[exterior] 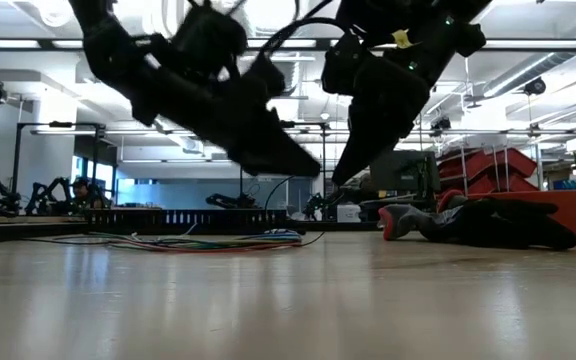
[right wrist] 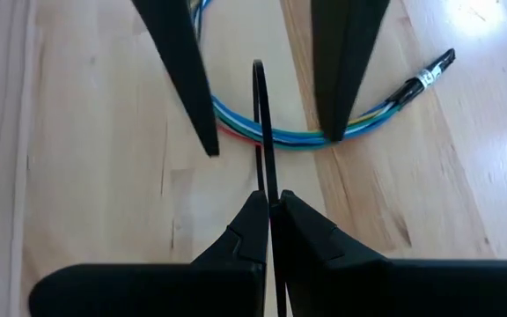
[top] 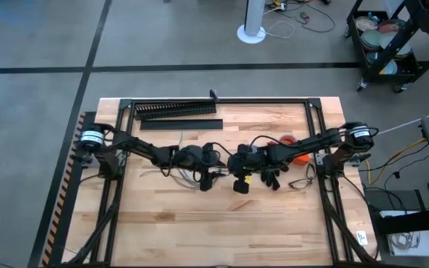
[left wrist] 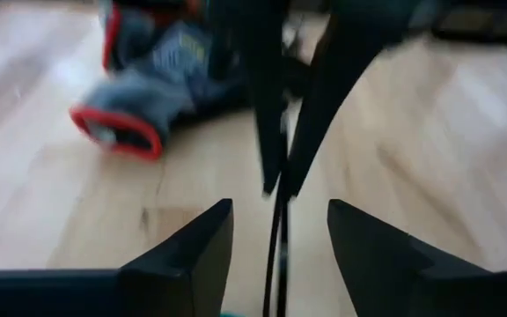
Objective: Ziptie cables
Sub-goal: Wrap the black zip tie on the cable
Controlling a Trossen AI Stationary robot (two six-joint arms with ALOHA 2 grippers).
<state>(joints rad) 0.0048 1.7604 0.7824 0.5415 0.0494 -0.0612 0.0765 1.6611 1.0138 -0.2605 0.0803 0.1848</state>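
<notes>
Nearest the right arm's own camera, the right gripper (right wrist: 271, 207) is pinched tight on a ziptie (right wrist: 260, 123), its two fingers meeting on the strip with no gap. The strip's long axis runs straight out ahead of those fingertips, and its free end reaches in between the fingers of the left gripper (right wrist: 267, 75) opposite. That left gripper (left wrist: 275, 233) stands parted, with nothing clamped (the strip passes through the gap without either pad clearly touching it), so the handover turns on it closing across the ziptie's width while the right holds the line steady.

Beyond and below the strip lie the cables (right wrist: 280, 132), a bundle of thin coloured wires curving across the wooden table (right wrist: 86, 176), their run crossing the ziptie's axis at roughly a right angle. In the high view both grippers meet near the table's middle, the cables (top: 176, 173) trailing left beneath the left arm, so the left gripper sits nearer them. Farther off, at the far edge, lies the black comb-toothed duct (top: 176, 110).
</notes>
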